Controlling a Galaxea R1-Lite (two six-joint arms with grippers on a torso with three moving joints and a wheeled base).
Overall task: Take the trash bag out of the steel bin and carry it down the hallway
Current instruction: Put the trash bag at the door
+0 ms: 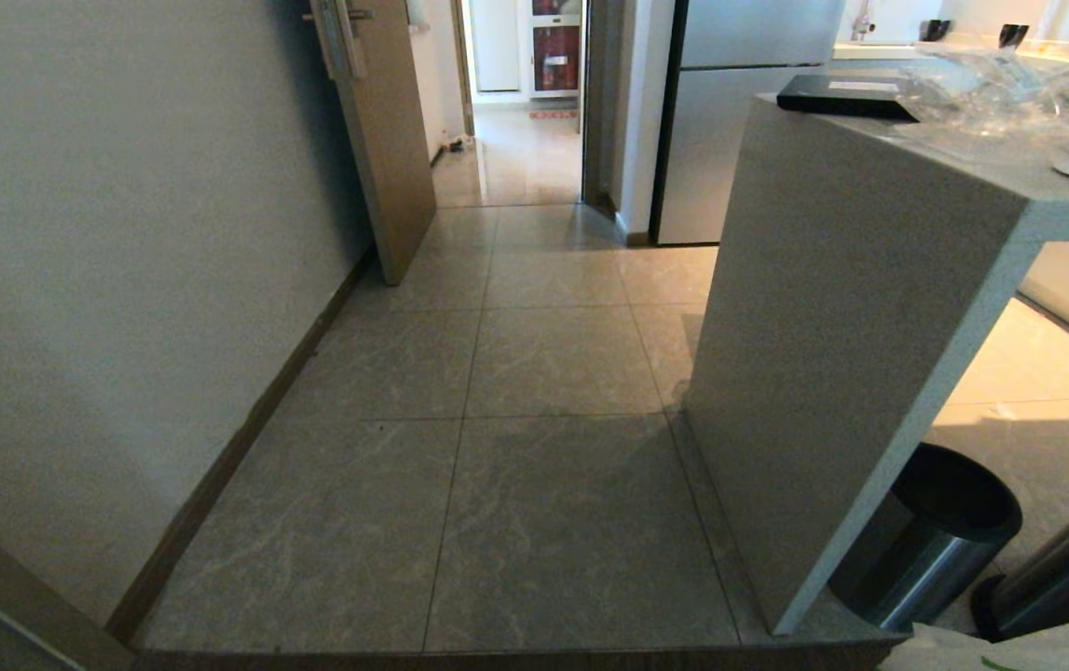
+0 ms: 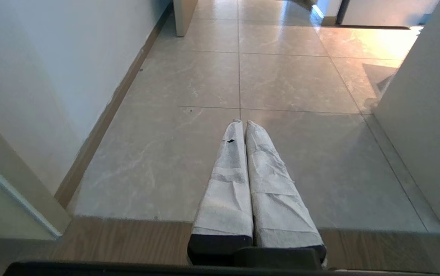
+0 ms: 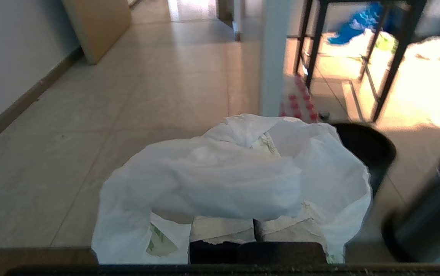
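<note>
The thin white trash bag [image 3: 223, 180], with a patch of green print, lies bunched over my right gripper [image 3: 260, 143], which is shut on it; the fingertips are mostly buried in the plastic. A corner of the bag [image 1: 1009, 652] peeks in at the head view's bottom right. Two steel bins [image 1: 930, 550] [image 1: 1056, 573] with black rims stand by the counter's foot, dark inside; the nearer bin [image 3: 365, 149] sits just behind the bag. My left gripper [image 2: 243, 123] is shut and empty, its taped fingers pressed together above the hallway floor [image 1: 515, 373].
A white wall [image 1: 124, 233] with a dark baseboard runs along the left. The counter's end panel [image 1: 823, 326] stands on the right, an open door [image 1: 385, 130] and a fridge [image 1: 730, 121] farther on. A wooden threshold [image 2: 108, 241] lies below me. Black table legs [image 3: 312, 50] stand beyond the bins.
</note>
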